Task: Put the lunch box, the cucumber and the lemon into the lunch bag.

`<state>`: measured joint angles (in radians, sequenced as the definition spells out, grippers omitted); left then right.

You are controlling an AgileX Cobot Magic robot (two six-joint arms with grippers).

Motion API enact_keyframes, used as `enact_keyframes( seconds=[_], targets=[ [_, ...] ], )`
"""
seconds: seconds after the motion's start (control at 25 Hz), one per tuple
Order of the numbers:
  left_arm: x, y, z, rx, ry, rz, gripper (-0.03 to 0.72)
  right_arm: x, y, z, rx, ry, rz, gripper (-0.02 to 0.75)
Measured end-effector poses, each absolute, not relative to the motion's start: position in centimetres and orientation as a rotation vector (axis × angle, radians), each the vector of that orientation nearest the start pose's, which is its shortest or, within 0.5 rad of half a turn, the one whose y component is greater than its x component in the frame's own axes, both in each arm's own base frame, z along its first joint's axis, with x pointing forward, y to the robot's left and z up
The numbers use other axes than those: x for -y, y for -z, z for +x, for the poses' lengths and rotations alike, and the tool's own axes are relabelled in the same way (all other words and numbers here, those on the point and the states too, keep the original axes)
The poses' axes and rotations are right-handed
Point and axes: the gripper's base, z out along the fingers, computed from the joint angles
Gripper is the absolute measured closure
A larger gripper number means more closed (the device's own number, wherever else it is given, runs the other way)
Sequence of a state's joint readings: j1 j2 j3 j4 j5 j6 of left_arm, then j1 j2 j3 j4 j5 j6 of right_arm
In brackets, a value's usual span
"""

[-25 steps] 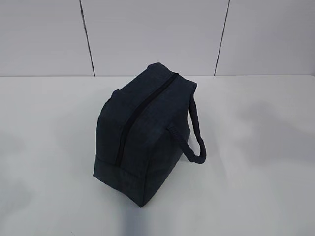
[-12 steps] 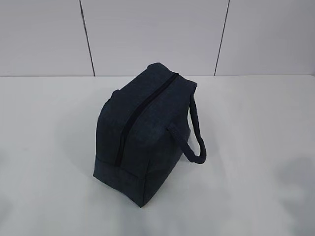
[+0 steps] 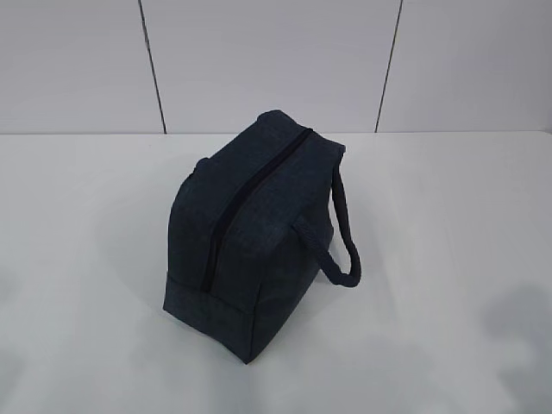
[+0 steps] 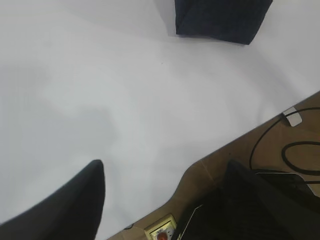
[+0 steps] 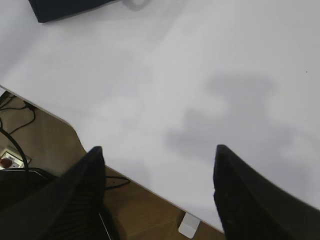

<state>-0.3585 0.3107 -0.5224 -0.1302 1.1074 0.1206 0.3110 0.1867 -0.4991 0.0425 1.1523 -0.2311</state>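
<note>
shadows on the white table (image 3: 86, 345) have shifted slightly, but the lunch bag (image 3: 250, 233) sits zipped and unmoved. right gripper (image 5: 157, 192) hangs spread and empty near the table's front edge; left gripper (image 4: 165, 200) likewise, though one finger is unclear. lunch box, cucumber and lemon are unseen, presumably packed.

- A boxy dark navy fabric lunch bag (image 3: 250, 228) stands on the white table (image 3: 448, 224), its zipper (image 3: 250, 194) closed.
- Its rope-like strap handle (image 3: 342, 241) loops off the right side.
- No end effector appears in this view.
</note>
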Motion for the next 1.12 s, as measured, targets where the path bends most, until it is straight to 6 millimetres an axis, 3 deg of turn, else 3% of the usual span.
enact_keyframes(
  seconds=[0.6,0.92,1.12],
  targets=[
    [2.3,-27.6,3.2,-2.313,0.276,0.546,0.212,-0.8,-27.0,1.5,-2.223,-0.092,-0.617,0.225],
    [1.3,-28.0,2.0,-2.24,0.166,0.278,0.212,-0.4,-27.0,0.8,-2.215,0.015,-0.382,0.225],
    [1.0,-28.1,0.0,-2.113,0.092,0.147,0.218,-0.3,-27.1,-0.5,-2.138,0.066,-0.285,0.225]
  ],
)
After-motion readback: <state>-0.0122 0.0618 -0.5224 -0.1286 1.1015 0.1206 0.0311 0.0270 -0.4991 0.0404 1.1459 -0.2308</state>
